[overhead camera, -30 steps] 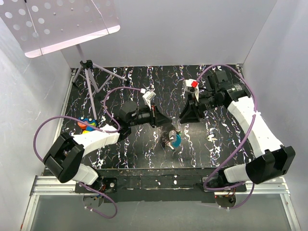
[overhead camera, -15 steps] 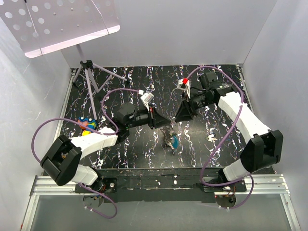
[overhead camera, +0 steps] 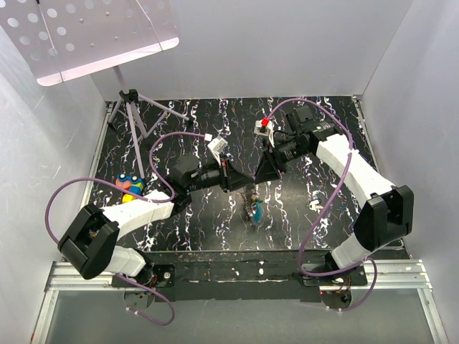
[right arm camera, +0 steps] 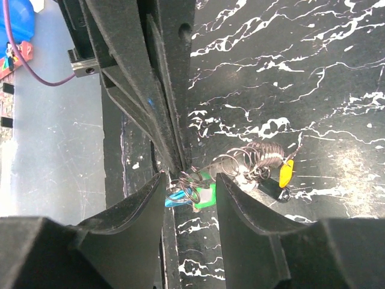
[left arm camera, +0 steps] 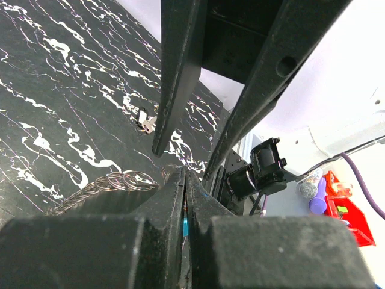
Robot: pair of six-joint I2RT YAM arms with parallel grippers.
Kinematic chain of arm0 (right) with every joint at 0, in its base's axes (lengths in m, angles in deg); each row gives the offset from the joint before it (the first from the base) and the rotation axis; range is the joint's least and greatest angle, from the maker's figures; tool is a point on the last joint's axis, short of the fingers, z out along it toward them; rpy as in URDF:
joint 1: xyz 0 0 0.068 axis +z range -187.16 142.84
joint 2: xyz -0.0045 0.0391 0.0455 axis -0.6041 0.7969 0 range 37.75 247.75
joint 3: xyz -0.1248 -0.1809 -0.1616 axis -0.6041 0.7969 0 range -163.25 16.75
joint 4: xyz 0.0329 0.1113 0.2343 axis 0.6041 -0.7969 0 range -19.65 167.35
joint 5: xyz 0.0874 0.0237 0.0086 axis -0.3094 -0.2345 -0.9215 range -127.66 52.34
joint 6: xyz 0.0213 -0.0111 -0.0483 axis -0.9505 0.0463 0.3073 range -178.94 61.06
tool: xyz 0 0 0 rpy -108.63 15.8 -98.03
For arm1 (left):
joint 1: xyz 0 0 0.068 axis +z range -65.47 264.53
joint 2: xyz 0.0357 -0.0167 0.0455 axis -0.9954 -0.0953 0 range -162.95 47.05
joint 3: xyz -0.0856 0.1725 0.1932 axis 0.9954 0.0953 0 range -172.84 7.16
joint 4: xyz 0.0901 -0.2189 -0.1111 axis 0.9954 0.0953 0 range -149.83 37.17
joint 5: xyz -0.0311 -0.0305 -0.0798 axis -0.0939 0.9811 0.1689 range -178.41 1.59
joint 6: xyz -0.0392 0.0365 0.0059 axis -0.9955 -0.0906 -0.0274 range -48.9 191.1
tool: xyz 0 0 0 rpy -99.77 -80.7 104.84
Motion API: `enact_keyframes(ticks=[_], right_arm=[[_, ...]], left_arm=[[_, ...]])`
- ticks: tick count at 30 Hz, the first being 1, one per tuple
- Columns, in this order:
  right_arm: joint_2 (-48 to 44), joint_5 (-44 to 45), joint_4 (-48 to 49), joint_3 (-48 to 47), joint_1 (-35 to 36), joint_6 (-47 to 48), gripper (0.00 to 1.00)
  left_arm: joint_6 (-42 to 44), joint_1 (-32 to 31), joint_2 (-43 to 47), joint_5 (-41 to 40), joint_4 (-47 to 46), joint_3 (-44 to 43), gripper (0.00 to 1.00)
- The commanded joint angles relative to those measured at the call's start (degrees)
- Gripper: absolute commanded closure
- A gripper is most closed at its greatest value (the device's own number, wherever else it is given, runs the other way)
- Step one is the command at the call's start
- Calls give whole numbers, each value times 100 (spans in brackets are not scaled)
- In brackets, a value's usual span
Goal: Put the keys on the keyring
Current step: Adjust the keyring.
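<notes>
My left gripper [overhead camera: 242, 182] is shut on the keyring [right arm camera: 191, 183], a bunch of thin wire loops, at mid-table. A chain of rings [left arm camera: 120, 180] trails from its fingertips [left arm camera: 180, 180], and a blue sliver shows in the slit between them. The keys hang below the bunch [overhead camera: 252, 208]: a blue one [right arm camera: 176, 198], a green one [right arm camera: 206, 194] and a yellow one [right arm camera: 287, 171] further along a wire coil. My right gripper [right arm camera: 189, 194] stands open, tip to tip with the left. Its fingers [right arm camera: 240, 201] straddle the blue and green keys without touching them.
A small tripod [overhead camera: 129, 107] and a perforated white board [overhead camera: 93, 32] stand at the back left. A multicoloured object [overhead camera: 129, 185] lies by the left arm. One small loose metal piece [left arm camera: 146, 123] rests on the black marbled table [overhead camera: 201, 222].
My right arm has swung left until its gripper meets the left one, and its jaws have widened. The hanging keys have shifted slightly left. The left gripper has stayed shut.
</notes>
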Motion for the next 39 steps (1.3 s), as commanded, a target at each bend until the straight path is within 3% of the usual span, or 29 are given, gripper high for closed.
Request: enact_keyframes(ticks=[1, 27, 33, 39], right_arm=[[-15, -299, -143, -141, 109, 236, 53], [-340, -721, -838, 255, 117, 1106, 53], [-227, -414, -881, -236, 56, 1142, 52], [-86, -360, -847, -536, 12, 2019, 49]], left_arm=[[-5, 22, 324, -104, -250, 72, 100], [-49, 180, 597, -184, -267, 301, 100], [-23, 224, 615, 27, -276, 301, 100], [65, 250, 685, 194, -171, 257, 100]])
